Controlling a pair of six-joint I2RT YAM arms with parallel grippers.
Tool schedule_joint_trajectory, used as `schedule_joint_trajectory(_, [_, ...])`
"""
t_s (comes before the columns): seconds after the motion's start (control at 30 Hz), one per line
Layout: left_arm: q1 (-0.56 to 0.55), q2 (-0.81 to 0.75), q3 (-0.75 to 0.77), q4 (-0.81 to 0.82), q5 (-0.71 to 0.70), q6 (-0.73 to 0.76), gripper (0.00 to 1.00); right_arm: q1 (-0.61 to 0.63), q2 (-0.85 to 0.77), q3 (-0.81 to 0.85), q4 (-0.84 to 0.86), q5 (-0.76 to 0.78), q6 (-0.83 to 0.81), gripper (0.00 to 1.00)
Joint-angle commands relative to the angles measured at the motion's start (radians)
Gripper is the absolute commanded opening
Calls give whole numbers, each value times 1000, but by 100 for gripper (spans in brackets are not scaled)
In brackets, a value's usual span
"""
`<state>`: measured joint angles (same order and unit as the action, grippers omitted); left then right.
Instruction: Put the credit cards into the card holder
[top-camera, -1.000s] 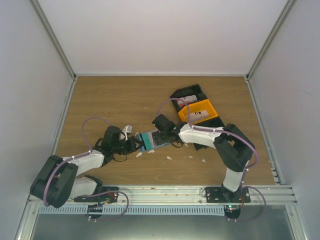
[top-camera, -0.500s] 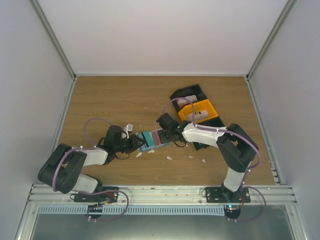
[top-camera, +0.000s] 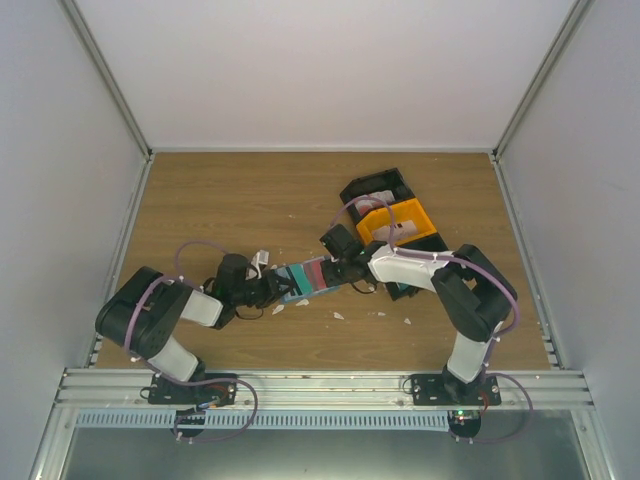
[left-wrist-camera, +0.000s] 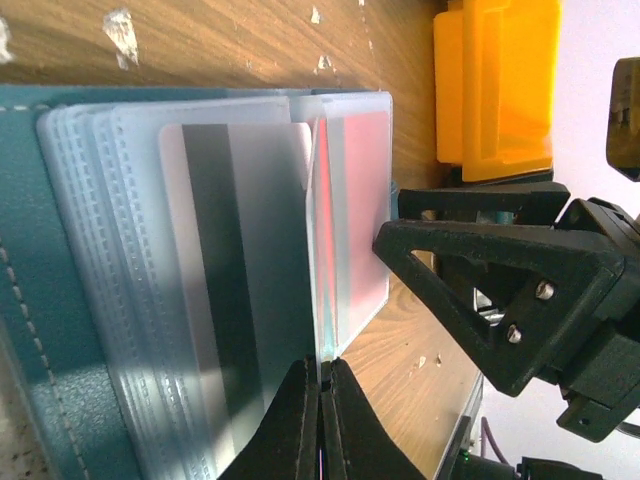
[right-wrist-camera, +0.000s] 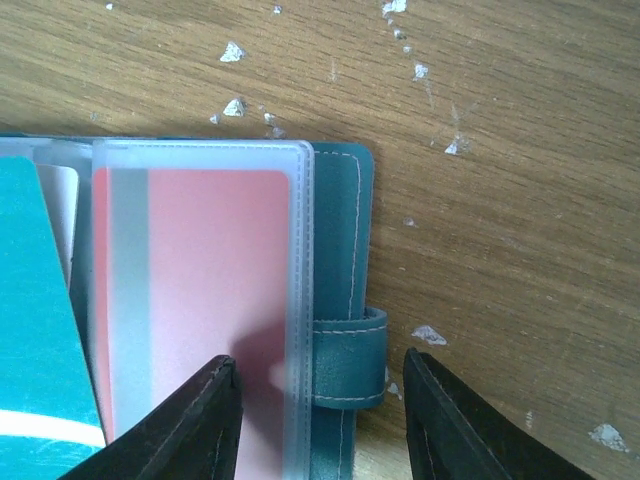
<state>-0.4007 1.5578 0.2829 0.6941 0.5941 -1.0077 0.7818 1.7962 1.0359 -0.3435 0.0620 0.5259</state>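
Note:
The card holder (top-camera: 308, 278), a teal wallet, lies open between both grippers, with clear sleeves fanned out (left-wrist-camera: 110, 260). One sleeve holds a credit card with a dark stripe (left-wrist-camera: 235, 250), another a red-faced card (left-wrist-camera: 355, 200) (right-wrist-camera: 200, 300). My left gripper (top-camera: 274, 290) (left-wrist-camera: 322, 372) is shut on a thin card seen edge-on, standing at the holder's fold between those two sleeves. My right gripper (top-camera: 345, 270) (right-wrist-camera: 320, 400) is open and empty, its jaws straddling the holder's edge by the strap loop (right-wrist-camera: 350, 355); it also shows in the left wrist view (left-wrist-camera: 500, 290).
An orange bin (top-camera: 400, 224) (left-wrist-camera: 500, 80) and a black bin (top-camera: 372, 190) with white items stand behind the right arm. A black bin with something teal in it (top-camera: 398, 290) shows under that arm. White scraps (top-camera: 338, 315) (right-wrist-camera: 232, 50) litter the wood. Walls enclose the table.
The holder has shifted right and now lies more open, with the red card showing. The right gripper drew back to the right. The left arm's elbow swung inward.

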Motion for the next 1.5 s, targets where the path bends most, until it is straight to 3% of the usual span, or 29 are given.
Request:
schedule_joint_trajectory(0.0, [-14, 38, -18, 120, 14, -15, 0, -19, 26, -33, -18, -19, -17, 45])
schedule_joint_trajectory(0.63, [-20, 196, 41, 176, 45, 3, 0, -24, 38, -50, 2, -107, -8, 37])
schedule_joint_trajectory(1.47, [-88, 285, 166, 146, 74, -30, 1, -30, 34, -77, 45, -148, 4, 32])
